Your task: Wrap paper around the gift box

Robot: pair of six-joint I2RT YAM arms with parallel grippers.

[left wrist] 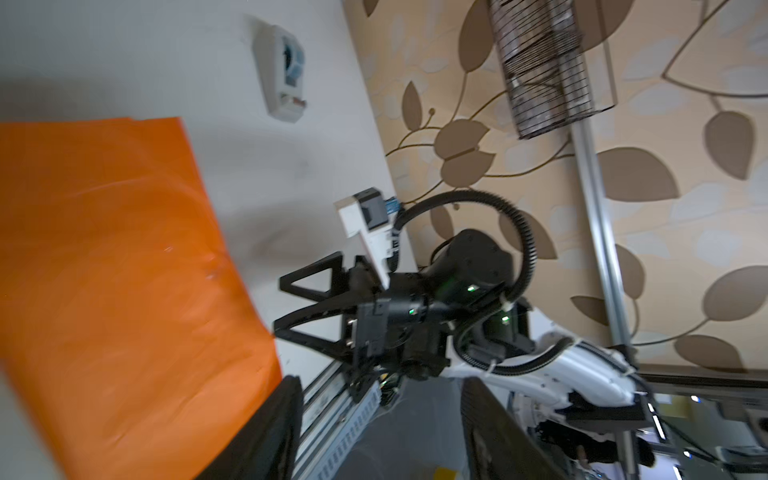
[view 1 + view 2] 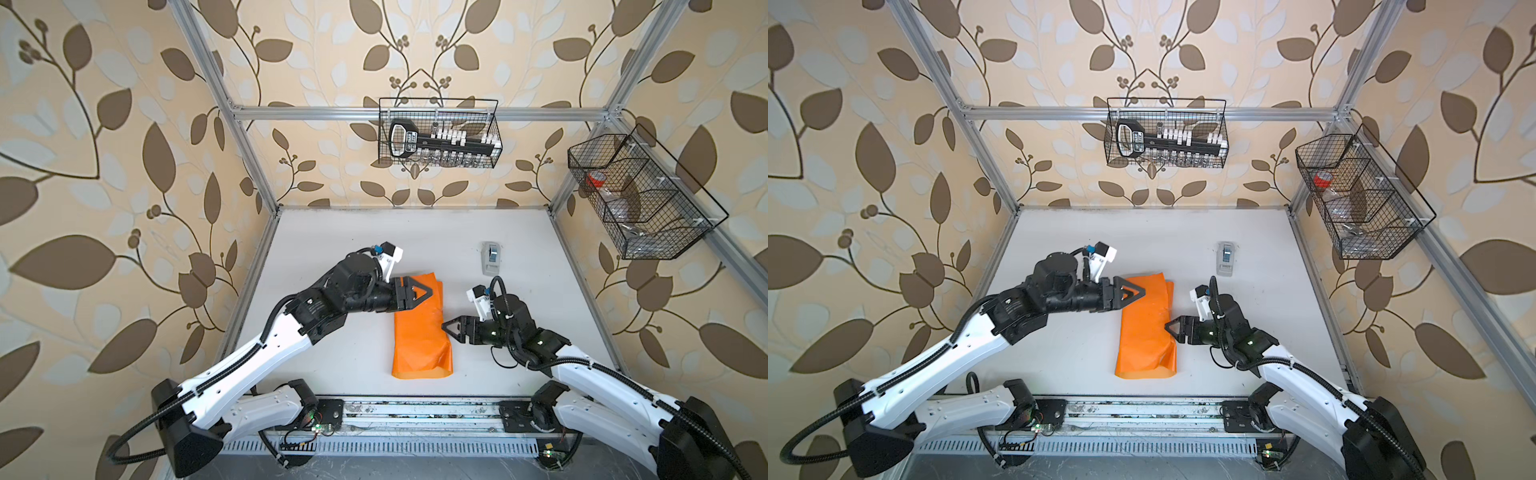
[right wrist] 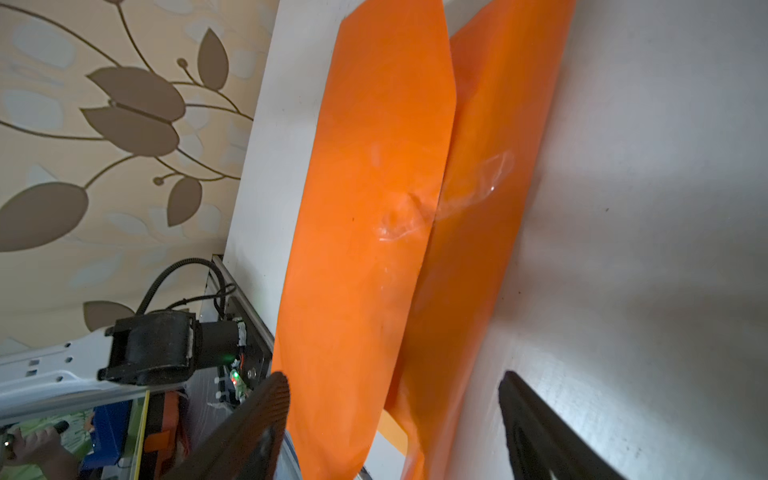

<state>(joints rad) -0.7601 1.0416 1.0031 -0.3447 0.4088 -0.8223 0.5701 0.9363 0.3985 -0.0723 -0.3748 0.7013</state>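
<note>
Paper (image 2: 422, 328) lies btwn L & R jaws, both parted.

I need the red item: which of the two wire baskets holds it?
The divided basket on the right wall; the red thing sits in its farthest compartment. The back-rail basket shows nothing red.

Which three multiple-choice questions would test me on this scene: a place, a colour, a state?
1. Where is the tape dispenser? A on a shelf; B on the table; C on the floor.
2. What colour is the paper? A blue; B orange; C green.
3. How is the right end effector? A shut on the paper; B shut on the dispenser; C open, empty.
Answers: B, it stands on the white table; B, the folded sheet is orange; C, its fingers stand apart, nothing between.
</note>
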